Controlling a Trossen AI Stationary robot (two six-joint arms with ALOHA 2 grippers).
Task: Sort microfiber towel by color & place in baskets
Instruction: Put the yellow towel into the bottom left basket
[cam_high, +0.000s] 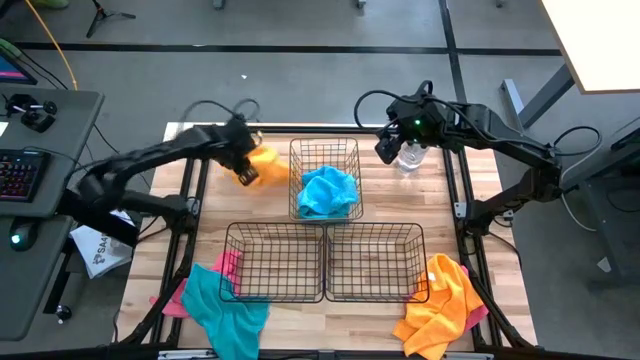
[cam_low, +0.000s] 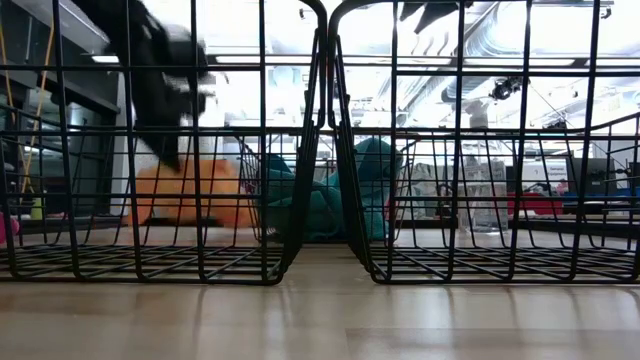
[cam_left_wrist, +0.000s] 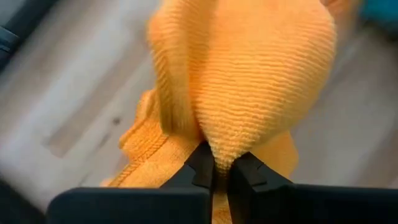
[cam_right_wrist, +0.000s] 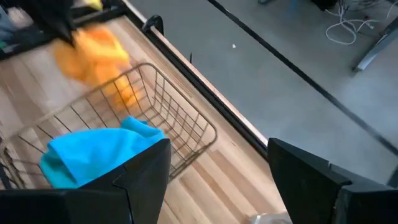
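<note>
High view: the far dark wire-grid basket (cam_high: 325, 150) holds a crumpled blue microfiber towel (cam_high: 328, 191) — the two near wire baskets (cam_high: 325, 262) hold nothing. Left gripper (cam_high: 244, 172) pinches an orange ribbed towel (cam_high: 266, 164) beside the far basket; right gripper (cam_high: 389, 148) hangs spread — near a clear bottle (cam_high: 410, 156).

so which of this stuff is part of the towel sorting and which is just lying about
Job:
- three baskets
- blue towel in the far basket
- orange towel pinched in the left hand
- orange pile
- teal towel
- pink towel

Lying about:
- spray bottle under the open right hand
- keyboard

Grey floor (cam_high: 300, 25) (taped); desk (cam_high: 40, 150).
</note>
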